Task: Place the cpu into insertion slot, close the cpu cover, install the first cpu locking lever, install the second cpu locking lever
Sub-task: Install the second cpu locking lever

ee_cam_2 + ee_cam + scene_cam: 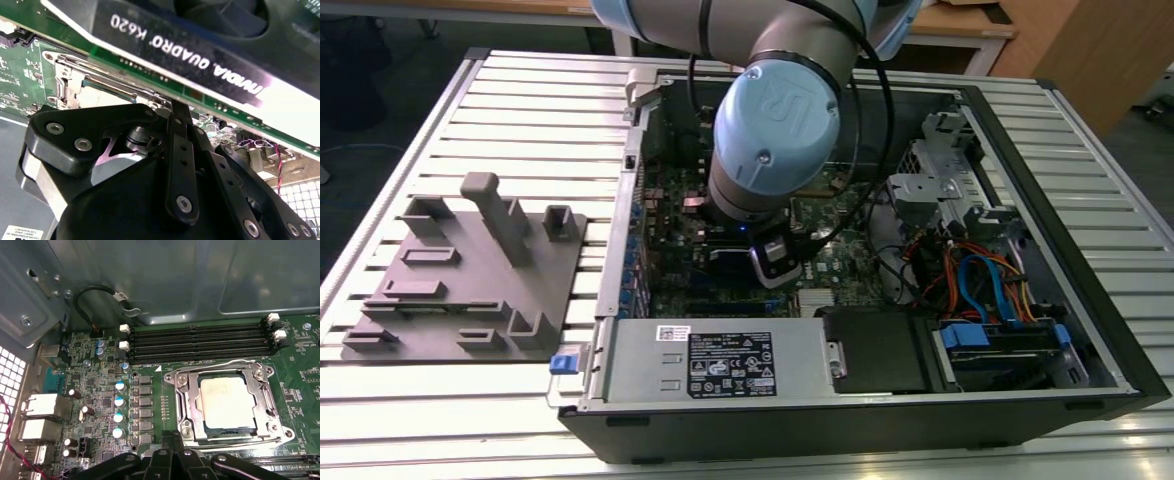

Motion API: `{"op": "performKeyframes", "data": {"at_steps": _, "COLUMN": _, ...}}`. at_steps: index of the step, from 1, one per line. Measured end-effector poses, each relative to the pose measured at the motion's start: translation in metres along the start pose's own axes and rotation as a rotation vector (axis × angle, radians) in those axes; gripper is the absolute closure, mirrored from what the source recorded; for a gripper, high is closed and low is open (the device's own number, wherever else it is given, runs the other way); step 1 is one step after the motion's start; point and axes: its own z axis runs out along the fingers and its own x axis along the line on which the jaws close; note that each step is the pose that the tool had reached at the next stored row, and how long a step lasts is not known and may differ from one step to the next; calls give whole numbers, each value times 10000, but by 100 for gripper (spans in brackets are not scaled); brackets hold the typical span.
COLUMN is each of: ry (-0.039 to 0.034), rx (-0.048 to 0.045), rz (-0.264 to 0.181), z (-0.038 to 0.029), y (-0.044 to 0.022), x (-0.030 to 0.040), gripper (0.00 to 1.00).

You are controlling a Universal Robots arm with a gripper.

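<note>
The cpu (pixel 227 401), a dull silver square, lies flat in the insertion slot (pixel 274 429) on the green motherboard. The silvery cpu cover (pixel 192 405) lies down around the chip, which shows through its window. A thin wire locking lever (pixel 215 364) runs along the socket's edge beside the memory slots. My gripper (pixel 173 441) is shut with nothing between its fingertips, right at the socket edge opposite that lever. In the second wrist view the gripper (pixel 177 114) sits against the socket's metal frame (pixel 95 82). In the exterior view the gripper (pixel 777 262) reaches down into the open computer case.
Long black memory slots (pixel 200 342) lie beyond the socket. A black graphics card (pixel 200 55) stands close beside the gripper. Upright capacitors (pixel 120 410) flank the socket. Power supply (pixel 707 365) and drive cage (pixel 947 190) crowd the case; a grey fixture tray (pixel 467 280) sits outside.
</note>
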Motion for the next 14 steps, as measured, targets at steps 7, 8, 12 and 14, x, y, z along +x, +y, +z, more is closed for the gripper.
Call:
{"op": "performKeyframes", "data": {"at_steps": 7, "ry": 1, "rx": 2, "rz": 1, "z": -32, "y": 4, "x": 2, "gripper": 90}}
{"op": "performKeyframes", "data": {"at_steps": 8, "ry": -2, "rx": -2, "rz": 0, "z": -40, "y": 9, "x": 2, "gripper": 90}}
{"op": "performKeyframes", "data": {"at_steps": 12, "ry": 0, "rx": -1, "rz": 1, "z": -82, "y": 30, "x": 6, "gripper": 90}}
{"op": "performKeyframes", "data": {"at_steps": 14, "ry": 0, "rx": 0, "rz": 1, "z": -108, "y": 43, "x": 8, "gripper": 90}}
